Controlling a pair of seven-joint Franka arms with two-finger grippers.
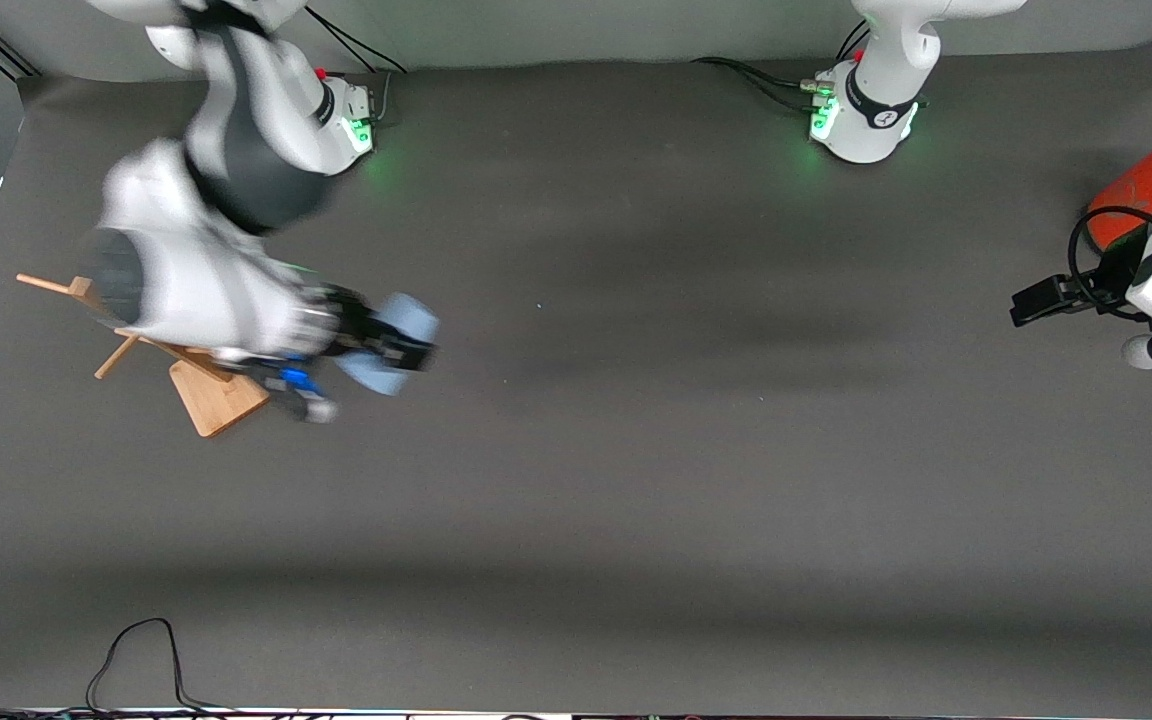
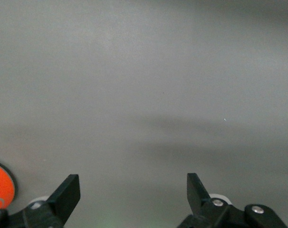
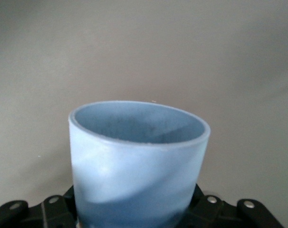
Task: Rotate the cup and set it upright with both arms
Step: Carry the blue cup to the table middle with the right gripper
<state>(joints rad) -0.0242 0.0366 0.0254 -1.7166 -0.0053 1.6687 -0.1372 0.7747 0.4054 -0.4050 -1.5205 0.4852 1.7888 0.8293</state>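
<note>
The light-blue cup (image 1: 412,318) is off the table, beside the wooden stand at the right arm's end. My right gripper (image 1: 398,346) is shut on the cup, its black fingers crossing the cup's middle. In the right wrist view the cup (image 3: 137,156) fills the space between the jaws, its open mouth turned away from the wrist, and the fingertips are hidden by it. My left gripper (image 1: 1036,300) waits at the left arm's end of the table, high over bare mat. It is open (image 2: 133,190) with nothing between its fingers (image 2: 68,192).
A wooden stand (image 1: 211,392) with pegs lies partly under the right arm. A large orange container (image 1: 1141,185) stands at the left arm's end, beside the left gripper, and shows at the edge of the left wrist view (image 2: 0,185). Black cables (image 1: 136,650) trail along the table's near edge.
</note>
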